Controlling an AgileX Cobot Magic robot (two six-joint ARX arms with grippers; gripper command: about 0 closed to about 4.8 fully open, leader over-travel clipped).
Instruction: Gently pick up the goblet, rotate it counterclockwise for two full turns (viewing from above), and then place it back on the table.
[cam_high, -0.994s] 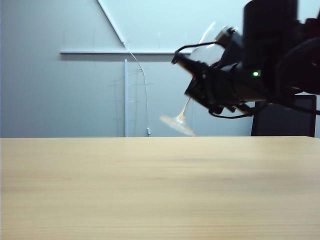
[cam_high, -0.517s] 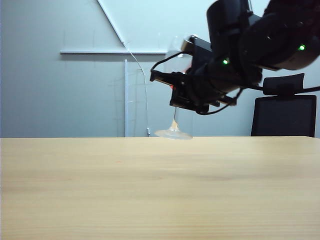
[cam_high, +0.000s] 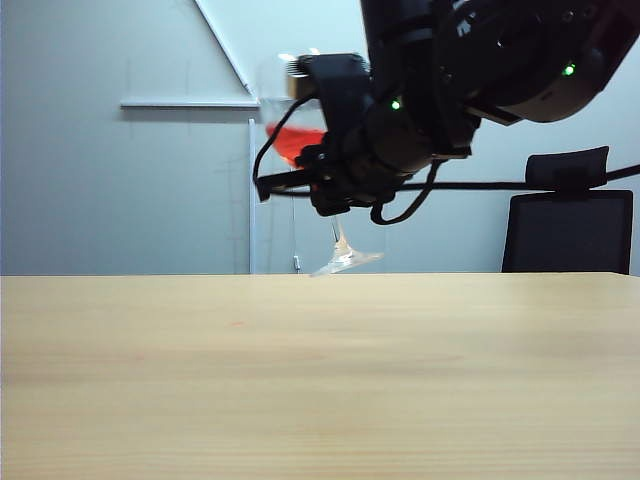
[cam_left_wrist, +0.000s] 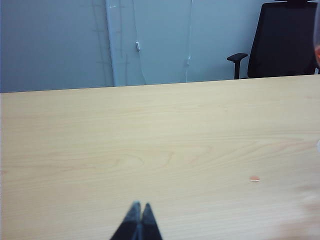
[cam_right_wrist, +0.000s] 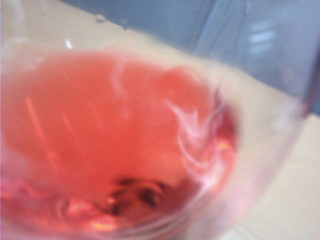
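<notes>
The right gripper (cam_high: 335, 195) hangs in the upper middle of the exterior view, well above the table (cam_high: 320, 380), its black body and looped cables bunched just right of centre with two small green lights glowing on the arm behind it. It is clamped narrow on the goblet (cam_high: 340, 255), which is held clear of the tabletop and tilted: the round foot shows below the gripper, slanted and hovering just over the far edge of the table, the thin stem rises into the black housing, and a patch of red liquid shows in the bowl at the gripper's upper left. In the right wrist view the goblet (cam_right_wrist: 125, 145) fills nearly the whole frame, blurred, the pinkish-red liquid pooled in the bowl with pale streaks across it and the light wood of the table (cam_right_wrist: 300, 200) showing through the clear glass at the lower right. The left gripper (cam_left_wrist: 139, 220) sits low at the bottom centre of the left wrist view, its two dark fingertips pressed together with nothing between them, pointing across the bare wood-grain table (cam_left_wrist: 150, 150). A black office chair (cam_high: 568, 225) stands behind the table at the right of the exterior view, against a grey-blue wall.
</notes>
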